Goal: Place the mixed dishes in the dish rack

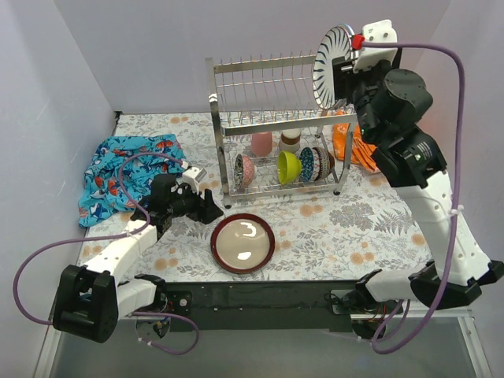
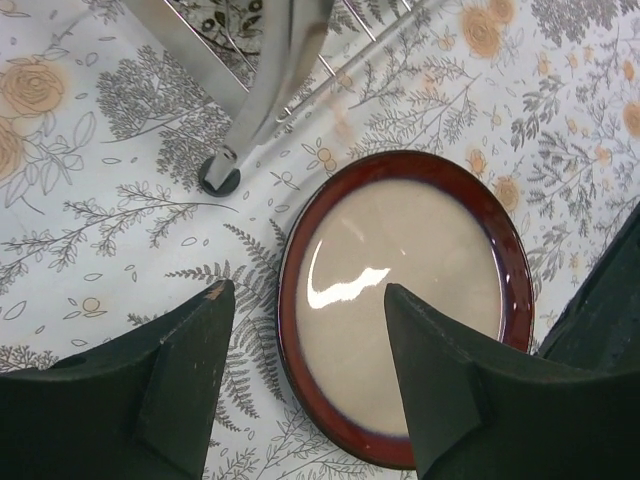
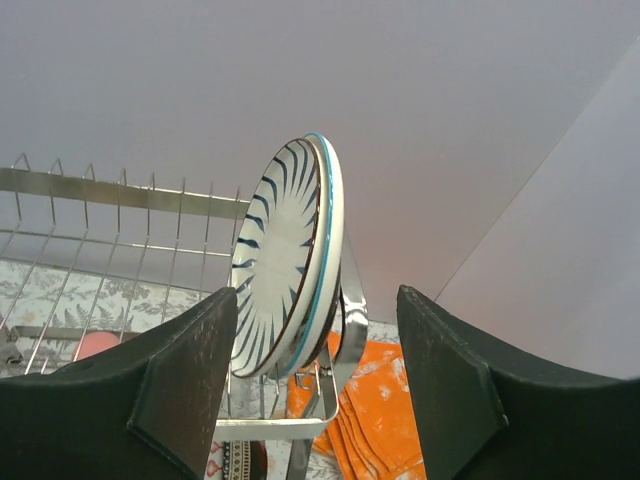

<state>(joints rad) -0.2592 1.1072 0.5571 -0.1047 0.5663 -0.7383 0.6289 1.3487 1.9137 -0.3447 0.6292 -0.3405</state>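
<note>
The chrome dish rack (image 1: 260, 83) stands at the back centre. On the right end of its upper shelf a white plate with dark radial stripes (image 1: 331, 63) stands on edge. My right gripper (image 1: 342, 79) is just right of it, open. In the right wrist view the striped plate (image 3: 280, 250) sits in the rack (image 3: 100, 195) beyond my right gripper (image 3: 316, 295), touching neither finger. A beige plate with a dark red rim (image 1: 242, 242) lies flat on the table. My left gripper (image 1: 214, 211) hovers at its left edge, open. The left wrist view shows the red-rimmed plate (image 2: 420, 240) below my left gripper (image 2: 308, 290), not held.
The lower shelf holds a pink patterned bowl (image 1: 245, 170), a lime bowl (image 1: 288, 167), patterned bowls (image 1: 313, 163), a pink cup (image 1: 261, 143) and another cup (image 1: 290, 140). A blue cloth (image 1: 126, 173) lies left and an orange cloth (image 1: 358, 146) right. A rack leg (image 2: 262, 100) stands close to the red-rimmed plate.
</note>
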